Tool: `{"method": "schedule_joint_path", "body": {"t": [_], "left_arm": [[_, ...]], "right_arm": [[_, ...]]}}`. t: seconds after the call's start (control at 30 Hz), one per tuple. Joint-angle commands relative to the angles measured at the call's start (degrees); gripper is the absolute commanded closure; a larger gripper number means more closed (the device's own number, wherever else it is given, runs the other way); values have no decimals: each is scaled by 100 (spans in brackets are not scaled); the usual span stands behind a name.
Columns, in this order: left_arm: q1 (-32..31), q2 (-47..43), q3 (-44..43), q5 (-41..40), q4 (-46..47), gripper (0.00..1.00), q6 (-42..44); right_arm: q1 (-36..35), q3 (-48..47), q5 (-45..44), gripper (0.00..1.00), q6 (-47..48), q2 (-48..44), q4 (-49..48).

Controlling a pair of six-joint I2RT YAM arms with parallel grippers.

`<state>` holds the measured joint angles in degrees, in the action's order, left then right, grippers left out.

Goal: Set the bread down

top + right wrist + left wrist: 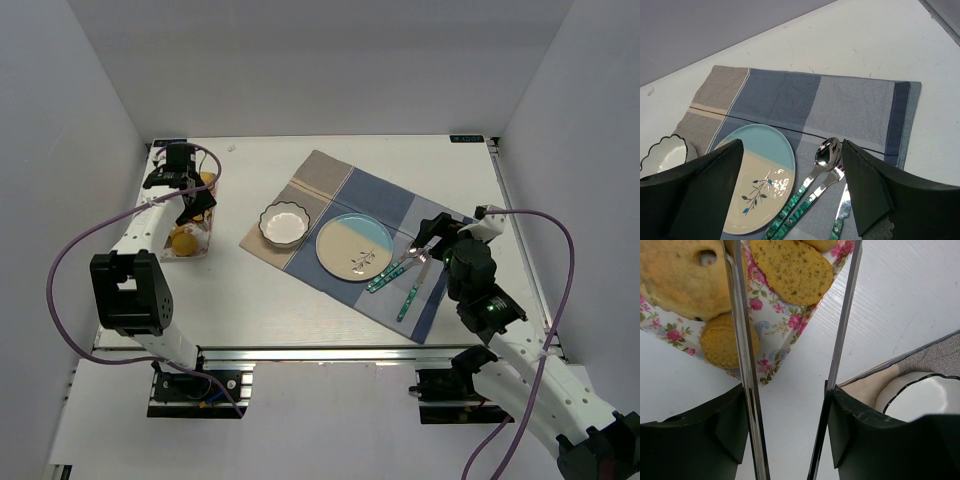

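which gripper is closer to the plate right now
Right. The right gripper is above the cutlery, just to the right of the plate. The left gripper is well off to the left, over the floral box of baked goods.

A checked placemat holds a scalloped white bowl, a blue-and-cream plate and green-handled cutlery.

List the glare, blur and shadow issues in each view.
Top external: even, soft light, only faint shadows on the table. Left wrist: bright streaks run along the metal fingers; the bread is sharp. Right wrist: glare on the spoon bowl; the right claw is dark, lacking detail.
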<state>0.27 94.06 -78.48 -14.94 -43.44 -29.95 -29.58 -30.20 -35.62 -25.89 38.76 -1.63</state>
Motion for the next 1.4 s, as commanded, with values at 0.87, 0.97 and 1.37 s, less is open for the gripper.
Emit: {"method": "schedule_joint_path", "body": {"t": [0.87,0.97,1.37], "left_arm": [[272,895,-766,8,-86,56,-247],[271,825,-704,0,-121,64,-300],[263,-1002,-28,325,265,77,-195]], "right_arm": [[23,-215,-341,15,110,422,-268],[23,-162,-306,15,146,369,-347],[23,-13,72,15,251,193,-619]]}}
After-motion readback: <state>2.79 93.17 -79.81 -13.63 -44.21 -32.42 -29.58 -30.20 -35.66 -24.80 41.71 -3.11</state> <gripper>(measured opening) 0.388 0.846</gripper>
